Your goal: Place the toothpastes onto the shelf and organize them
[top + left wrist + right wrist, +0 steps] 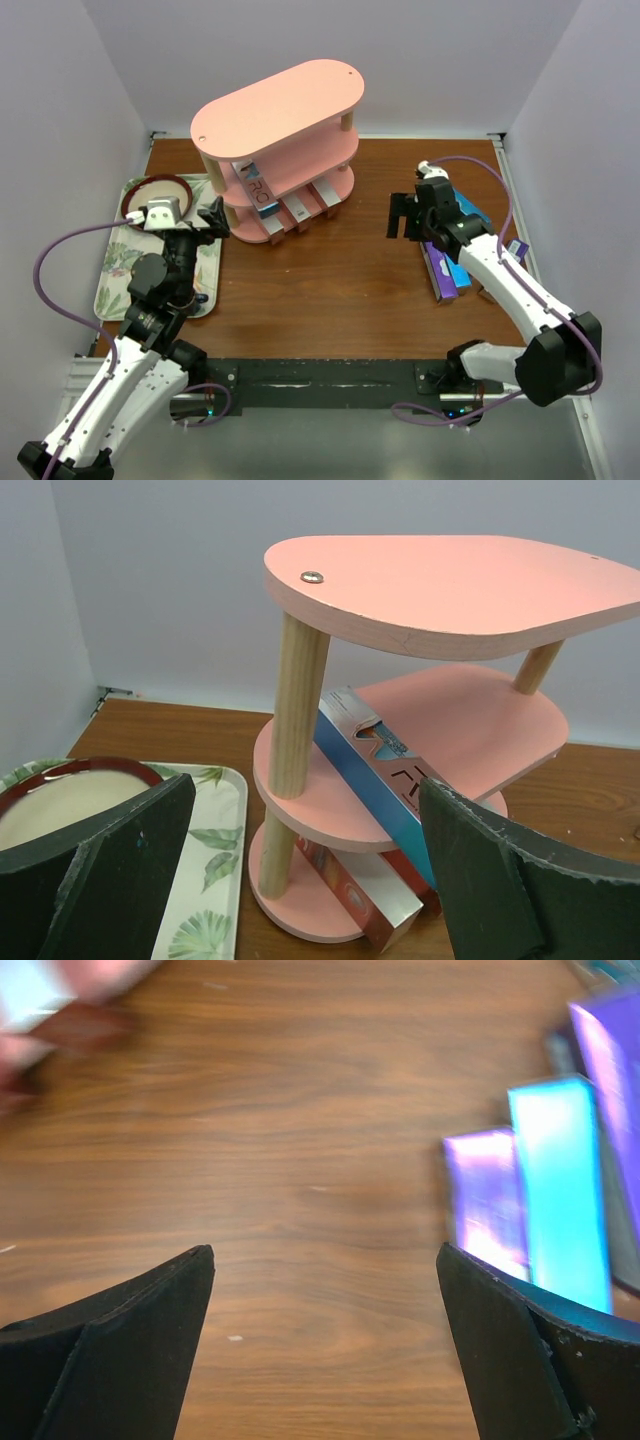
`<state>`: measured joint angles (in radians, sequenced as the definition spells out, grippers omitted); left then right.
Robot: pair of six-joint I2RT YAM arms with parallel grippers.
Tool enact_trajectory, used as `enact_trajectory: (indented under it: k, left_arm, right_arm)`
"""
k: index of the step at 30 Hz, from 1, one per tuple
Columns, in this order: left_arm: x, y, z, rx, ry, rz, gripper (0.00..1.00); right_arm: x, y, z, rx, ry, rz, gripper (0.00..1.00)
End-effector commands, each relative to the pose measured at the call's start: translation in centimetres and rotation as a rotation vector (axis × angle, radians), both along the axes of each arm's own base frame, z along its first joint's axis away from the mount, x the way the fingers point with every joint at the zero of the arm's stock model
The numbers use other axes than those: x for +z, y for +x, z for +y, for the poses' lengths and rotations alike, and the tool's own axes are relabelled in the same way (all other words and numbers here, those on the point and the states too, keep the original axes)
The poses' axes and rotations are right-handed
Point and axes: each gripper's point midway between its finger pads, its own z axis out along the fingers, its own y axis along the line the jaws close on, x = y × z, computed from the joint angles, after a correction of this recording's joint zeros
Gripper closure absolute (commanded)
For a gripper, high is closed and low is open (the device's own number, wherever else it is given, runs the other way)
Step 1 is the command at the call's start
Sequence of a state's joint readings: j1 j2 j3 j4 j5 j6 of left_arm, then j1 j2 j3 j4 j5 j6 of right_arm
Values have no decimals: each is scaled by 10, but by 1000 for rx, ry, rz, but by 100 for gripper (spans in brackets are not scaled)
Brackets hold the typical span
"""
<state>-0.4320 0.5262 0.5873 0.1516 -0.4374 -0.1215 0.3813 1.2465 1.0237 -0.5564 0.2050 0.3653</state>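
Brown wood-grain table (330, 290) is boxed in by pale lavender walls (450, 60) on three sides. Pink shelf (280, 105) is set far centre-left. One blue toothpaste box (375, 780) looks propped at a tilt across the middle tier's edge, though the angle is hard to judge. Further boxes (300, 208) are laid on the bottom tier, ends overhanging. Loose toothpastes (445, 272), purple and teal, are piled near the table's right edge, well apart from the shelf. The right wrist view is blurred, so their count can't be told. Floral tray (115, 270) is placed at the left edge, with a red-rimmed dish (150, 192) on its far end. Left arm is reached forward over the tray. Left gripper (213, 215) is aimed at the shelf's near-left end, jaws spread wide, nothing between them. Right arm is stretched along the right side. Right gripper (404, 218) is pointed down over bare wood just left of the pile, jaws likewise wide, nothing held.
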Motion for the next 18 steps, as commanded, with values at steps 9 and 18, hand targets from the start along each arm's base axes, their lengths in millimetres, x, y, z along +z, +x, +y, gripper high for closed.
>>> enact_trajectory:
  k: [9, 18]
  left_arm:
    - [28, -5, -2, -28, -50, -67, 0]
    - [28, -5, -3, -34, -48, -66, 0]
  right_arm:
    - [-53, 6, -97, -378, 136, 99, 1]
    - [-99, 4, -116, -458, 283, 185, 2]
